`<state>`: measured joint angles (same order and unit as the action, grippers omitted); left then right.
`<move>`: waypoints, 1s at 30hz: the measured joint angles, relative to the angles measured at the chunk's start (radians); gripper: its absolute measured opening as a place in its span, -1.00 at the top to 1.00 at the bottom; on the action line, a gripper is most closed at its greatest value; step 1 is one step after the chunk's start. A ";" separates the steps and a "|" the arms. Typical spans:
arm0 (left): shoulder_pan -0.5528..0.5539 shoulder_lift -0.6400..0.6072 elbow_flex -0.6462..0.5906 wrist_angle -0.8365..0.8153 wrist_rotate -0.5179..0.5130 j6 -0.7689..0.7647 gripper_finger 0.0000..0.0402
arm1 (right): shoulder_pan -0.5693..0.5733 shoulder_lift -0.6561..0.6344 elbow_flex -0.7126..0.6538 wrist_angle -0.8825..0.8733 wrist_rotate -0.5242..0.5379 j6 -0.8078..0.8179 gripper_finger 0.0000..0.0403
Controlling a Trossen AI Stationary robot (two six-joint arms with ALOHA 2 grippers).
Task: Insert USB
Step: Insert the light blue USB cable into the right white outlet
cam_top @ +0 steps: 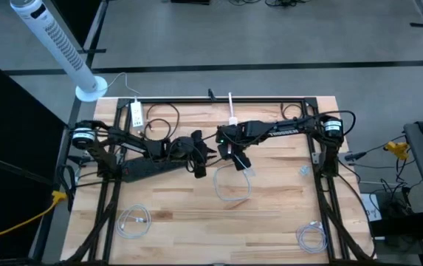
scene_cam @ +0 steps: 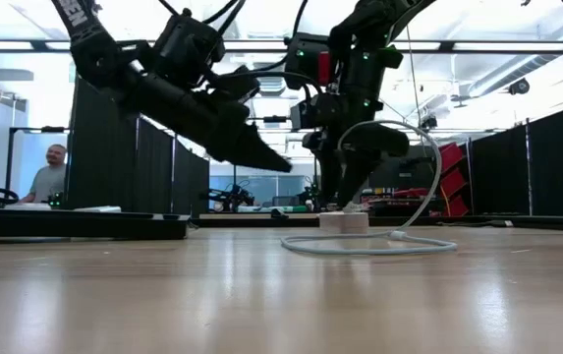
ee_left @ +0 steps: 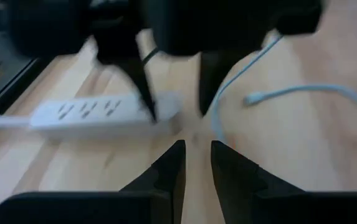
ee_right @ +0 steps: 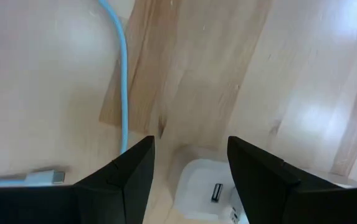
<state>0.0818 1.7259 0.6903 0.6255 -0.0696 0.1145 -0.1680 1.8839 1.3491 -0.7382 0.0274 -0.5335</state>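
A white power strip (cam_top: 232, 112) lies on the wood table, running from the far edge toward the middle. Its near end (ee_right: 197, 186) carries a dark USB slot (ee_right: 216, 191). My right gripper (ee_right: 190, 180) hangs open just above that end, one finger on either side and nothing between them. A pale blue-white cable (cam_top: 233, 188) lies looped on the table just near of it, its USB plug (ee_left: 253, 98) free on the wood. My left gripper (ee_left: 197, 168) hovers left of the right one, lifted off the table, its fingers only narrowly apart and holding nothing.
A black power strip (cam_top: 152, 168) lies under the left arm. Another white strip (cam_top: 136, 114) sits at the far left. Coiled cables lie near the front left (cam_top: 133, 220) and front right (cam_top: 311, 236). A person (scene_cam: 50, 177) stands in the room behind.
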 joint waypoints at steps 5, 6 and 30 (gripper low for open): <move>0.000 0.120 0.000 0.190 0.010 0.002 0.68 | 0.000 0.000 0.000 -0.026 0.000 0.009 0.08; 0.000 0.143 0.000 0.229 0.010 0.002 0.68 | 0.000 0.000 0.000 -0.034 0.000 0.010 0.08; 0.021 0.399 0.180 0.450 0.009 0.066 0.68 | -0.002 -0.019 0.002 -0.118 -0.009 0.070 0.08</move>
<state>0.1031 2.1250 0.8703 1.0759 -0.0601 0.1810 -0.1703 1.8649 1.3514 -0.8567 0.0187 -0.4637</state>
